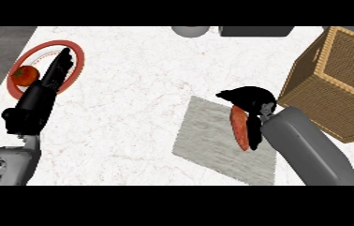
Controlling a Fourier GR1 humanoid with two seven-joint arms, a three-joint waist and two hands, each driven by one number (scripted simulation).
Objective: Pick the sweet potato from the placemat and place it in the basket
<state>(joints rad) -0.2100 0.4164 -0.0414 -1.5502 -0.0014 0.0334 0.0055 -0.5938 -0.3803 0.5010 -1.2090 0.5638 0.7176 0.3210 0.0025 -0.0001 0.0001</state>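
The orange-red sweet potato (pixel 239 126) is not yet held by my right hand (pixel 253 102), whose black fingers curl round its top and right side. It lies on the right part of the grey placemat (pixel 207 136). The woven basket (pixel 325 79) stands at the right edge, just beyond my right hand. My left hand (pixel 47 84) rests open at the left, fingers straight and pointing up over a red-rimmed plate (pixel 75 56).
A red tomato (pixel 25 75) lies on the plate at the far left. A grey round object (pixel 190 31) and a dark flat object (pixel 256 31) sit at the counter's back edge. White counter stretches between the plate and the placemat.
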